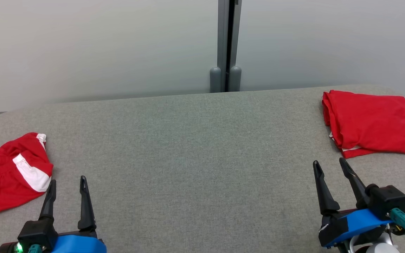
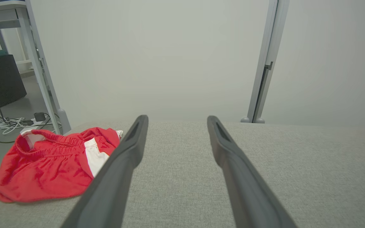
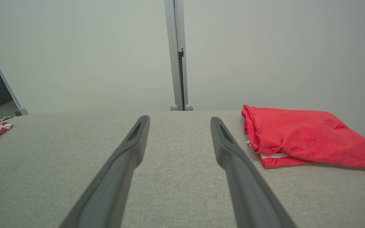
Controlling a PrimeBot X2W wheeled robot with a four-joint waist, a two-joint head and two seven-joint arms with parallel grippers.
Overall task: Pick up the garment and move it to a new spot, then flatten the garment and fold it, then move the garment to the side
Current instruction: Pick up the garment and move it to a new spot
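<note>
We find both grippers released and empty: left gripper (image 1: 67,184) beside crumpled red shorts (image 1: 7,172) (white-striped), right gripper (image 1: 329,166) near the folded red garment (image 1: 373,123).

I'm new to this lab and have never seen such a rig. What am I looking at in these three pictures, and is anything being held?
This is a wheeled robot with two arms. The head view looks down from its head camera at a grey fabric-covered table. The two wrist views look along each arm's two dark fingers. The left gripper and right gripper both stand open, holding nothing. Crumpled red-and-white shorts lie at the robot's left; a folded red garment lies at its far right.
</note>
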